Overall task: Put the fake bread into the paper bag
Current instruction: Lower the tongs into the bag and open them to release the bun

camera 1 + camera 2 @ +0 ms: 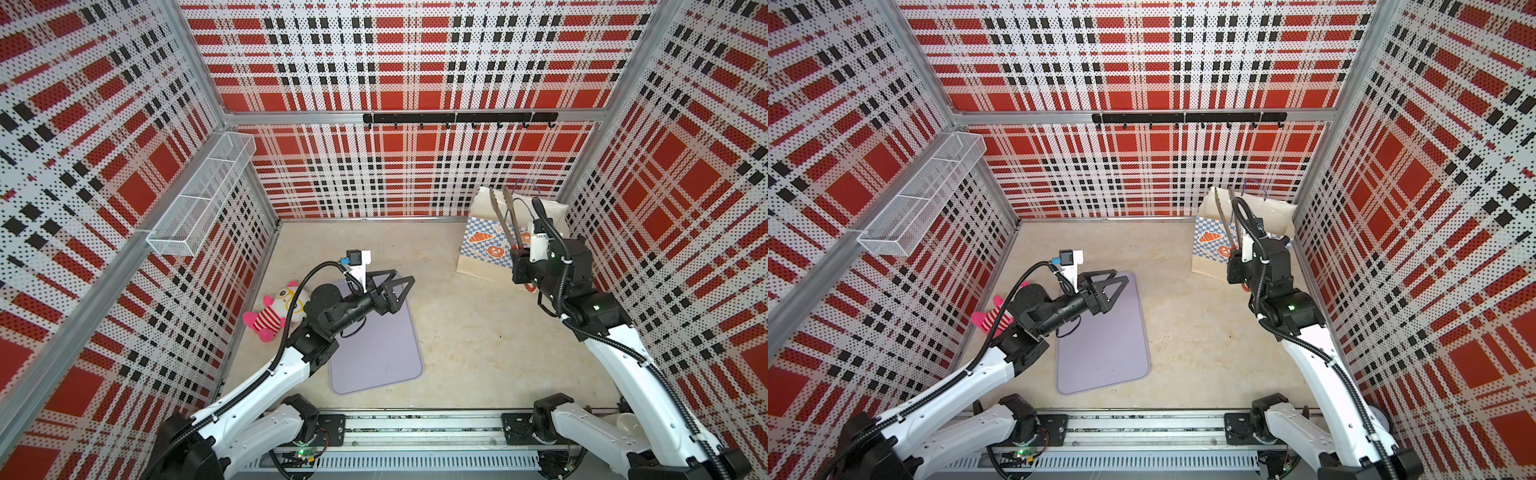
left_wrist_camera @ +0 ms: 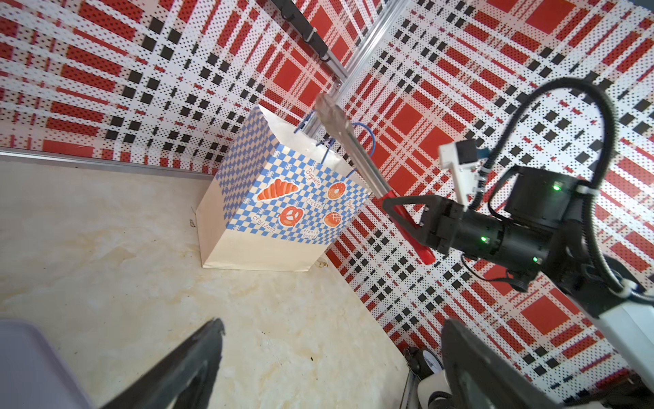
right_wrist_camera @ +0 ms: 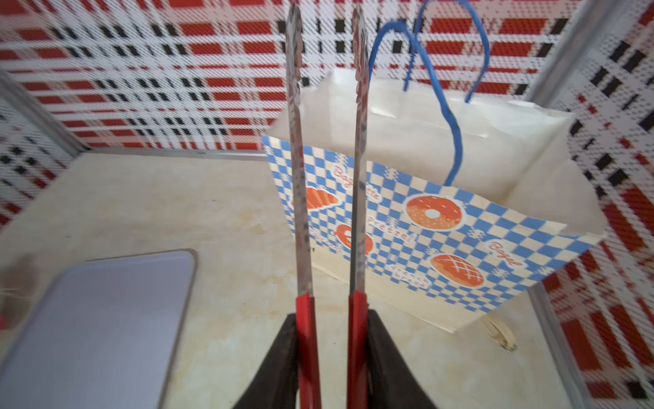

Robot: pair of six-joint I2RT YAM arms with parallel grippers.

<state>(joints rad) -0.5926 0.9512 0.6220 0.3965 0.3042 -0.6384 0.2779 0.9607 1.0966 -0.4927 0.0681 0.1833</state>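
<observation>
Red-handled tongs [image 3: 299,198] get squeezed by right gripper [image 3: 331,318], empty tips ahead above paper bag [image 3: 460,248]; cord handles [image 3: 459,141] shouldn't get snagged; left gripper [image 2: 332,322] is spread wide, empty.

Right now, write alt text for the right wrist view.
The right gripper clamps red-handled metal tongs, their empty arms parted, reaching toward an open white paper bag with a blue checkered front and blue cord handles. A flat lilac tray lies on the beige tabletop.

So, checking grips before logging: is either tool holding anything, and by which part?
The right tool grips the metal tongs by their red handle end; their tips are empty. The left tool is open, holding nothing.
</observation>
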